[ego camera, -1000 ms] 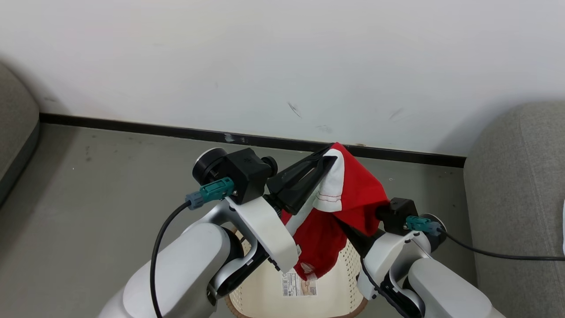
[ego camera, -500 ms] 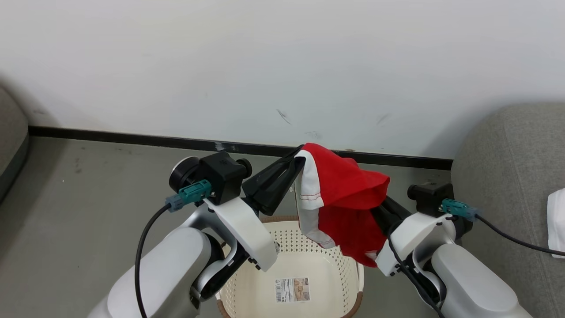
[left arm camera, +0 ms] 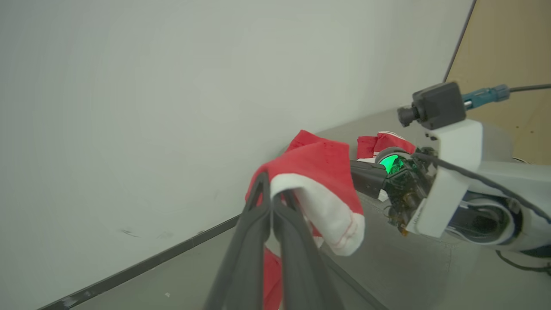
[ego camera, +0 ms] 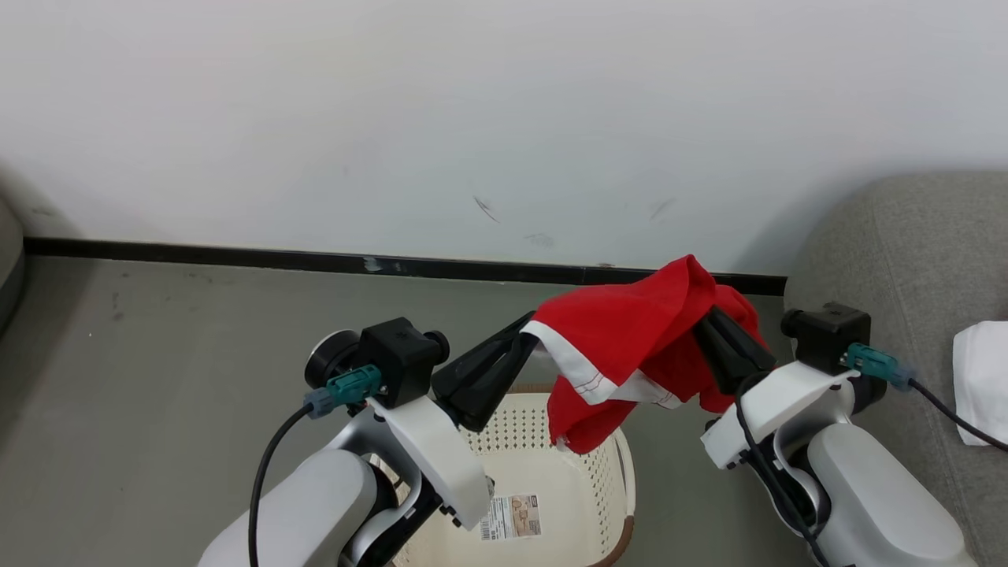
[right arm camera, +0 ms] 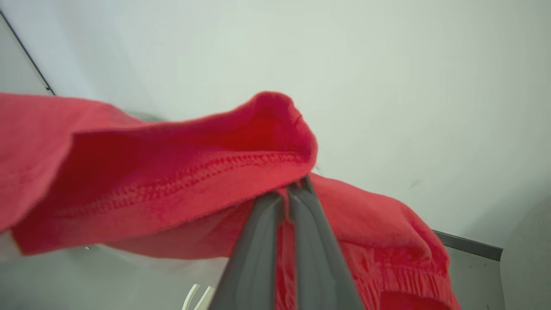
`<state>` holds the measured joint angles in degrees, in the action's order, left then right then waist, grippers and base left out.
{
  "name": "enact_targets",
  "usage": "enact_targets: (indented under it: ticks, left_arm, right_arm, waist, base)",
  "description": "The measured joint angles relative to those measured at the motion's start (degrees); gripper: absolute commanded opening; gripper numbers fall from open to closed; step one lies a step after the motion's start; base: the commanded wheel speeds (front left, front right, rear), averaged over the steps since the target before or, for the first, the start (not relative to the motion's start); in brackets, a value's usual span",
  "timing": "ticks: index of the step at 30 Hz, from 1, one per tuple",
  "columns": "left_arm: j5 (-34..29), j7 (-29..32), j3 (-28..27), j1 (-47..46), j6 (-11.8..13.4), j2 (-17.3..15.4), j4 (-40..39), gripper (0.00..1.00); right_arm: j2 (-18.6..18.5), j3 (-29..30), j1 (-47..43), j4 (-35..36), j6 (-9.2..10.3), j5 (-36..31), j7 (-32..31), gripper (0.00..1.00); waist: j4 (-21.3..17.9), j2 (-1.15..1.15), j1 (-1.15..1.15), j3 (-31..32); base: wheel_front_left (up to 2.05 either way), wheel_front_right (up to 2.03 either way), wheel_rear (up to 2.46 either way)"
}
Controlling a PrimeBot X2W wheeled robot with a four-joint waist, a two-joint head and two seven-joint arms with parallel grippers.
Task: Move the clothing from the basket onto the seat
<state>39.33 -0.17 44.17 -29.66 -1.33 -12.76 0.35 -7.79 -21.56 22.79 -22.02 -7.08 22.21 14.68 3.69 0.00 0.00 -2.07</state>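
1. Red garment (ego camera: 630, 346), white stripe trim. We place it at the centre of the head view, lifted and stretched between the two hands. Its lower fold hangs over the far rim of the basket (ego camera: 624, 465); we cannot tell whether it touches.

2. Left hand (ego camera: 529, 332), lower centre. We record its fingers drawn narrow, pinching the garment's white-trimmed edge. The left wrist view shows the trim caught at the tips.

3. Right hand (ego camera: 709, 323), right of centre, partly draped in red cloth. In the right wrist view we see its fingers pressed together on a stitched red seam.

4. Basket, cream and perforated, with a brown rim, at the bottom centre on the grey floor (ego camera: 157, 354). We note a paper label (ego camera: 512, 516) on its bottom.

5. Seat (ego camera: 890, 252), light grey fabric, at the right edge of the frame. We log a white piece (ego camera: 976, 378) lying on it at the far right, well apart from the basket.
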Motion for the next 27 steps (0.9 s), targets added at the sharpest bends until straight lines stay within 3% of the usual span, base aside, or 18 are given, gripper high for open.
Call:
enact_targets:
  ticks: [10,11,12,13,27]
  left_arm:
    - [0.42,-0.21,1.09,2.27,-0.08,-0.32,-0.26,0.01]
    - [0.43,-0.44,1.12,2.36,-0.08,-0.30,-0.30,0.33]
    - [0.46,-0.49,1.12,2.40,-0.08,-0.26,-0.35,0.81]
    - [0.46,-0.49,1.12,2.41,-0.08,-0.25,-0.38,1.00]
    - [0.45,-0.74,2.25,2.46,-0.92,-0.35,-1.37,1.00]
  right_arm:
    - [-0.36,4.39,-2.74,3.36,0.00,-1.49,-0.01,0.00]
    - [-0.46,4.77,-2.94,3.61,0.00,-1.78,-0.01,0.00]
    - [-0.51,5.30,-3.19,3.98,0.00,-1.97,0.00,0.00]
    - [-0.59,5.72,-3.52,4.44,0.00,-2.22,0.00,0.00]
    - [-1.87,12.62,-7.43,8.98,0.00,-4.54,0.00,0.00]
  waist:
    - [-1.23,0.00,0.00,-0.21]
    - [-1.38,0.00,0.00,-0.21]
    - [-1.54,0.00,0.00,-0.20]
    - [-1.70,0.00,0.00,-0.18]
    - [-4.72,0.00,0.00,0.08]
  base:
    - [0.00,0.00,0.00]
    - [0.00,0.00,0.00]
    - [0.00,0.00,0.00]
    - [0.00,0.00,0.00]
    - [0.00,0.00,0.00]
